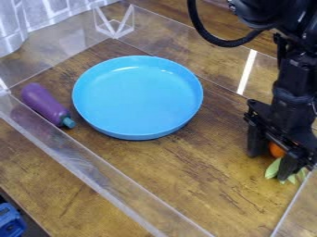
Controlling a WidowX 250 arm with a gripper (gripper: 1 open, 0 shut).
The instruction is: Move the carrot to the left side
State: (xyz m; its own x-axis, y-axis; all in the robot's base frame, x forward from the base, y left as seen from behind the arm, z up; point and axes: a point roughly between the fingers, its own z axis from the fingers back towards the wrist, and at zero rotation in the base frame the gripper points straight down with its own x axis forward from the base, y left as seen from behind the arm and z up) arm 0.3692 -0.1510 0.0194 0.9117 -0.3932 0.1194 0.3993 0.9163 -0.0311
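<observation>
Blue plate [137,97] on desk [148,185], near middle of view. Purple eggplant [46,104] lying left of plate, apart from it, teal stem [69,121] pointing toward plate. Clear strip [99,171] running diagonally below both. White strip [247,72] on desk, right of plate. Blue object [10,220] at lower-left corner, partly cut off.

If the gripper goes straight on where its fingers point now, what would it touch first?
Probably the carrot, which shows between and below the fingertips of the gripper; the wooden table lies beneath. The exact gap is unclear.
</observation>
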